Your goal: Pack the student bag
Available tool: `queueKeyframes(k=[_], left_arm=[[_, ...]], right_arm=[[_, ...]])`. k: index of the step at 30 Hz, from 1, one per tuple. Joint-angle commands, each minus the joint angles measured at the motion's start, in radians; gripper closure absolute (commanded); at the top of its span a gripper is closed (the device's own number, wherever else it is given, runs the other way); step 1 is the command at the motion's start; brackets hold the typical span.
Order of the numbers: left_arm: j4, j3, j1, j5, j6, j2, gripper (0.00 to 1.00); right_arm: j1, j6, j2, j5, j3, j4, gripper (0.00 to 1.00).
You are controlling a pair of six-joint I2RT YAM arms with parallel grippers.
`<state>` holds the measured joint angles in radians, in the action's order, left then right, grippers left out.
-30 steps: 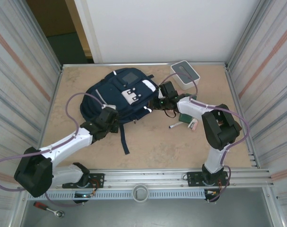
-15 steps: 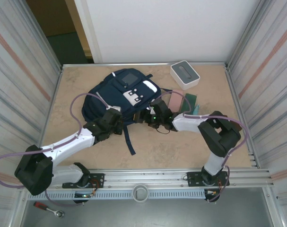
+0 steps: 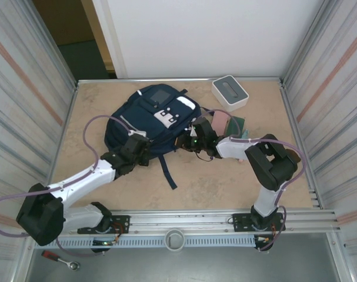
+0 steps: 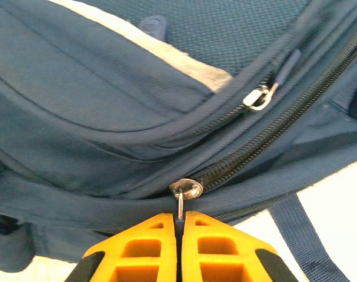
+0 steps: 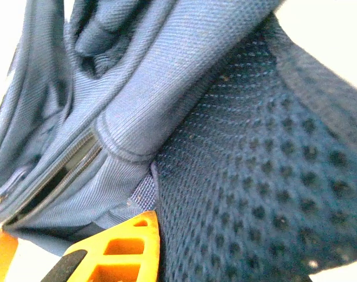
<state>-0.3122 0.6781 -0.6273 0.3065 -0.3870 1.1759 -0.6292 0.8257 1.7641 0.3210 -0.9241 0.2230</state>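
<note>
Upper centre of the top frame: student bag (image 3: 152,120) lies flat on bench (image 3: 225,182). Left hand (image 4: 179,218) clenched on zipper pull (image 4: 180,204). Right hand (image 3: 187,143) against mesh panel (image 5: 254,176), grip not discernible. Judgement: draw along the zipper line, fabric held taut.

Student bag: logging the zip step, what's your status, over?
Left tool shut on zipper pull. Right tool at mesh of student bag, grip unclear. Strap lies loose on table.
</note>
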Motion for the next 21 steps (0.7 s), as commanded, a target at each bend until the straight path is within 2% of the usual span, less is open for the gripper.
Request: queueKeyframes(k=[1,6,10,15,18,21], left_arm=[[-0.038,-0.017,0.069,0.116,0.008,-0.054,1.00],[-0.054,-0.012,0.073,0.101,0.012,-0.077,1.00],[-0.069,-0.027,0.065,0.031,0.007,-0.110,1.00],[-0.070,-0.037,-0.015,-0.004,-0.023,-0.120,1.00],[-0.065,-0.029,-0.061,-0.010,-0.043,-0.112,1.00],[-0.047,-0.017,-0.088,-0.030,-0.058,-0.098,1.00]], right_arm=[[0.059,-0.226,-0.055,-0.081,-0.048,-0.223,0.97],[0.104,-0.332,-0.023,-0.005,-0.136,-0.333,0.97],[0.128,-0.378,0.021,0.068,-0.217,-0.397,0.97],[0.119,-0.422,0.092,0.161,-0.331,-0.455,0.97],[0.114,-0.441,0.132,0.165,-0.389,-0.495,0.94],[0.128,-0.428,0.147,0.131,-0.426,-0.539,0.85]])
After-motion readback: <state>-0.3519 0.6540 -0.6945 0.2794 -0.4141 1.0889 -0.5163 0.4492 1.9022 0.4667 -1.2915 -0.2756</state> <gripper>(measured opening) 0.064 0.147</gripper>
